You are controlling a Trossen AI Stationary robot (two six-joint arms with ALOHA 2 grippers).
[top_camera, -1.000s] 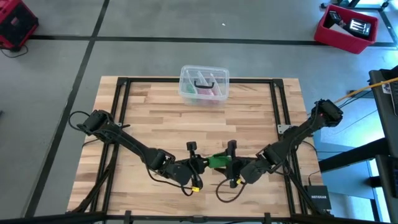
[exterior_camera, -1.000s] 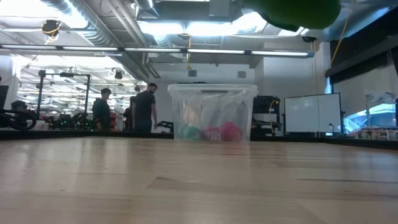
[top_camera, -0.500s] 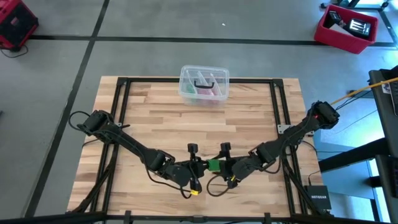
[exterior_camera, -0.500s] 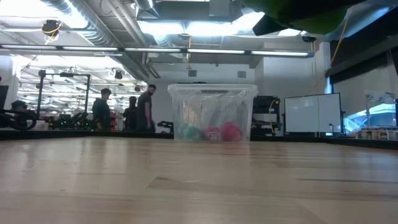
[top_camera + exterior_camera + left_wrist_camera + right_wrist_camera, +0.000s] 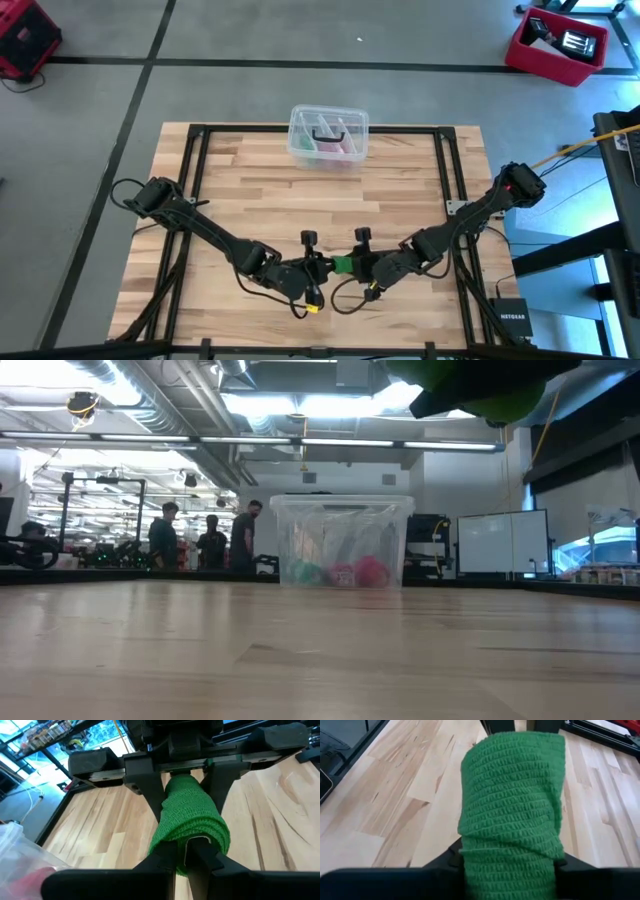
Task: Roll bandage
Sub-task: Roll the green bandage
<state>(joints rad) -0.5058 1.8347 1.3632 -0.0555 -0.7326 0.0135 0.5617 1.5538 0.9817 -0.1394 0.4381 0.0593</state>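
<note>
Low in the high view's centre, the left gripper (image 5: pixel 318 266) clamps 1 end of the green bandage (image 5: pixel 343 264) and the right gripper (image 5: pixel 362 266) pinches the other, holding the roll above the table (image 5: pixel 400 190). Farther up, the clear box (image 5: pixel 328 135) sits at the table's top edge.

The bandage (image 5: pixel 512 795) is bright green with a ribbed, knitted weave. Both claws, left (image 5: pixel 318 266) and right (image 5: pixel 362 266), are black. The counter (image 5: pixel 400 190) is pale butcher-block wood in light and tan strips, edged by a black frame. The clear plastic box (image 5: pixel 328 135) shows pink, green and dark contents. The floor (image 5: pixel 250 40) is grey with dark lines.
</note>
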